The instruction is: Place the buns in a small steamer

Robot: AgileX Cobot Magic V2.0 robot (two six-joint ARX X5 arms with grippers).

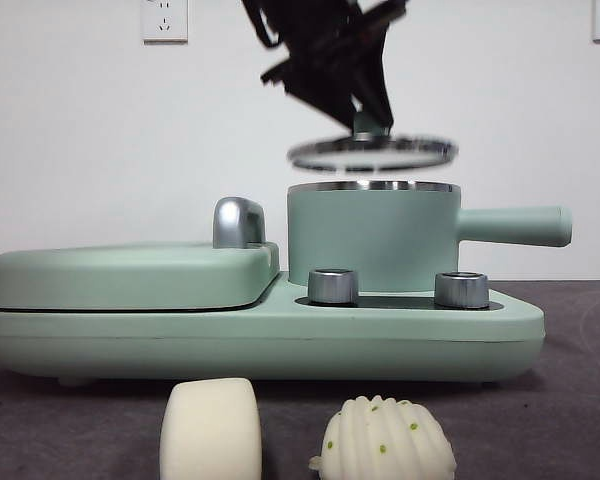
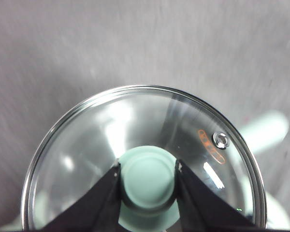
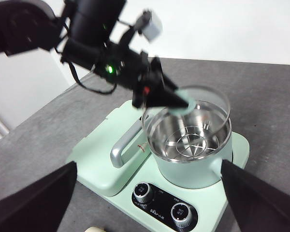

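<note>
The small steamer (image 1: 372, 238) is a mint-green pot with a long side handle, standing on the right of its base. Its steel-rimmed glass lid (image 1: 370, 153) hangs tilted just above the rim, and my left gripper (image 1: 370, 122) is shut on the lid's green knob (image 2: 147, 181). In the right wrist view the pot (image 3: 183, 169) is uncovered, with a steel rack inside. Two white buns lie in front of the base: a smooth loaf (image 1: 210, 430) and a ridged, green-specked dome (image 1: 385, 440). My right gripper (image 3: 149, 163) is open, high above the appliance's front.
The pot's mint-green base (image 1: 280, 335) also carries a flat lidded griddle (image 1: 130, 275) with a chrome handle (image 1: 238, 222) on its left side. Two steel dials (image 1: 332, 286) (image 1: 461, 289) stand in front of the pot. The dark grey table (image 3: 63, 135) meets a white wall behind.
</note>
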